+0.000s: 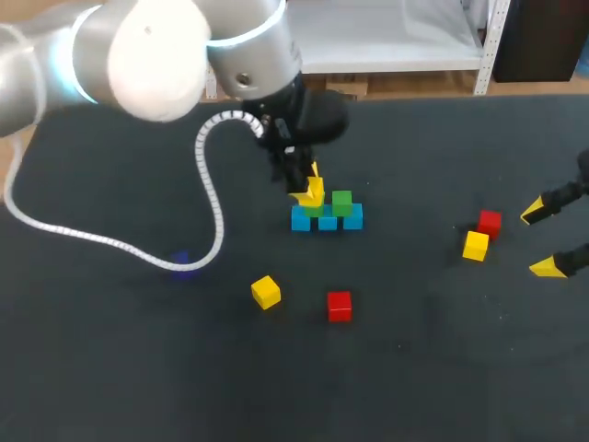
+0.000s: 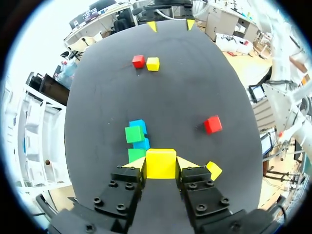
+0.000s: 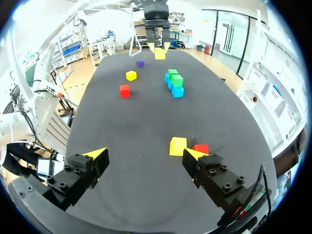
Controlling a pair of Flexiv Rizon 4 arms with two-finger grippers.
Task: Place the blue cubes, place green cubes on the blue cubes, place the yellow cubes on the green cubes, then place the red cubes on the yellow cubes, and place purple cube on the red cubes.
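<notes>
Cubes are scattered over a dark counter (image 1: pixel 110 368). At the far left, a small purple cube (image 1: pixel 181 262) is partly hidden by a white ribbed cable (image 1: pixel 213 198). A loose yellow cube (image 1: pixel 266 292) is seen nearer the middle. The left gripper (image 1: pixel 308 193) is clamped on a gripped yellow cube (image 2: pixel 161 163), held just above a row of blue cubes (image 1: pixel 327 222) topped by two green cubes (image 1: pixel 341 203). A lone red cube (image 1: pixel 340 306) is set in front. Further right, a small yellow cube (image 1: pixel 476 246) and a second red cube (image 1: pixel 490 222) are set side by side, near the right gripper (image 1: pixel 538 240), whose fingers are spread wide.

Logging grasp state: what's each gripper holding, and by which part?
Left gripper: a yellow cube, pinched between its fingers by two opposite side faces. Right gripper: open, holding nothing.
</notes>
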